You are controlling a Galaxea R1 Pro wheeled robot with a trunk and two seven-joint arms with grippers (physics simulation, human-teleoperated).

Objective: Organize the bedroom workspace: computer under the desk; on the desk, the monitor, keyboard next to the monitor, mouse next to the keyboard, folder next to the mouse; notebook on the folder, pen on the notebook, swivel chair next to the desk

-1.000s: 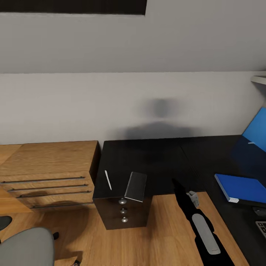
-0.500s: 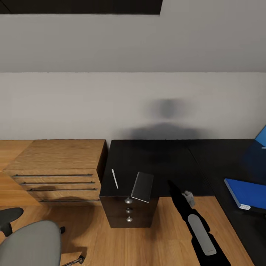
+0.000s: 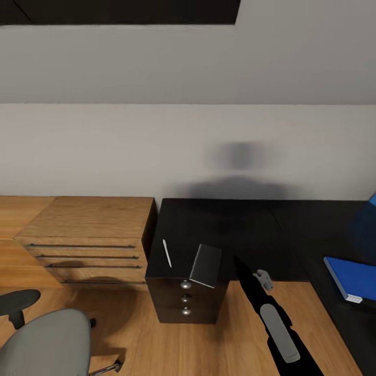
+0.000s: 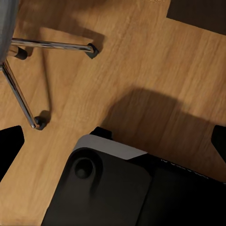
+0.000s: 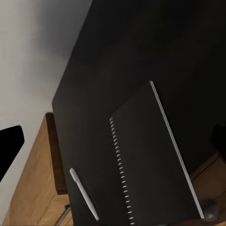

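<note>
The notebook (image 3: 206, 265) lies on the counter's (image 3: 235, 230) near left corner, overhanging the edge, pen (image 3: 167, 253) just left. The folder (image 3: 354, 278) lies far right. Right fingers (image 5: 9, 148) spread wide; left fingers (image 4: 10, 147) spread above the floor.

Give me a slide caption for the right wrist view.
Black notebook and white pen lying side by side on the black desk.
</note>
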